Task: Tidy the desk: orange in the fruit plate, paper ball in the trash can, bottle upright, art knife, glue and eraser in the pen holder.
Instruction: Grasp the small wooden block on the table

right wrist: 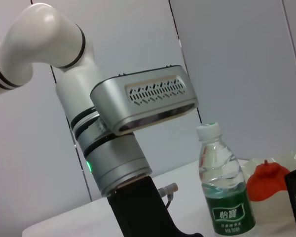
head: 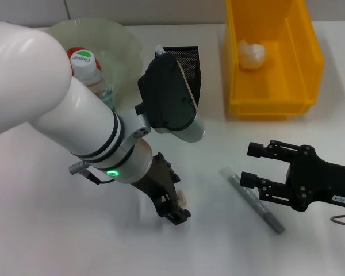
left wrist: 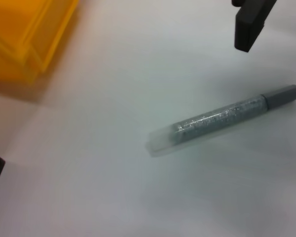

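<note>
Beige eraser: near centre of the desk, at the open fingers of the left gripper. Risk: small block, no grip yet; it may slip, or catch the rim of the pen holder, far centre. Right gripper: near right, spread wide, holding nothing, beside a grey pen-like stick. Bottle: upright, green label with Chinese characters, 怡寶.
</note>
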Controlling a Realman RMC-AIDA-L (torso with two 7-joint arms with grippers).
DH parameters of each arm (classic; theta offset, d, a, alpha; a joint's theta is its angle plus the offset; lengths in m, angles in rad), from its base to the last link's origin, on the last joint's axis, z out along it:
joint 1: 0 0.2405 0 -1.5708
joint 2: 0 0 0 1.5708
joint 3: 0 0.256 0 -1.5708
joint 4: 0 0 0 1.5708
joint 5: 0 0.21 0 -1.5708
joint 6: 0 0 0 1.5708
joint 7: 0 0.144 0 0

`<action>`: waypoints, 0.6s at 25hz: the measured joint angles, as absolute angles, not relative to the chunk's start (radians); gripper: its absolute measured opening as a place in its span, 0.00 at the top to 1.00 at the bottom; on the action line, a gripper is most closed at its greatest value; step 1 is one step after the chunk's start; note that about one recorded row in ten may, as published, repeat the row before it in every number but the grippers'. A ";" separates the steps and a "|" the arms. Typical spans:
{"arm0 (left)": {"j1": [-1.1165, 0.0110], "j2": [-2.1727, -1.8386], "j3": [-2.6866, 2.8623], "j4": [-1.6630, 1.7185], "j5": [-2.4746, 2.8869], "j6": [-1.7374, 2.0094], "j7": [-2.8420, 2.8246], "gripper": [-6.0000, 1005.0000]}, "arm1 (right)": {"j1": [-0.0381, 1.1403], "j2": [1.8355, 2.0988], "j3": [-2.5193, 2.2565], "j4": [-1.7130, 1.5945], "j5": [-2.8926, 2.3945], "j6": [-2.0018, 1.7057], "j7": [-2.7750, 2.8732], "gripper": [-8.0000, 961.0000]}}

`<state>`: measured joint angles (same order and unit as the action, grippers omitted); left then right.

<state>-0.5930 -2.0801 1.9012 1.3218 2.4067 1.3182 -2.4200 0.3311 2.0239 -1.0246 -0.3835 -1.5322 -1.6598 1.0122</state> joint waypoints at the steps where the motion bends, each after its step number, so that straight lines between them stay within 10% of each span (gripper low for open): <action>1: -0.593 -2.080 1.901 1.321 2.407 1.316 -2.420 0.26 | 0.331 2.024 -1.025 -0.384 -1.532 -1.660 1.012 0.30; 15: -0.591 -2.080 1.897 1.329 2.411 1.316 -2.425 0.30 | 0.341 2.033 -1.025 -0.383 -1.536 -1.653 1.012 0.31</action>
<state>-0.5914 -2.0800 1.8966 1.3294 2.4113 1.3161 -2.4249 0.3405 2.0335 -1.0246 -0.3834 -1.5360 -1.6529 1.0117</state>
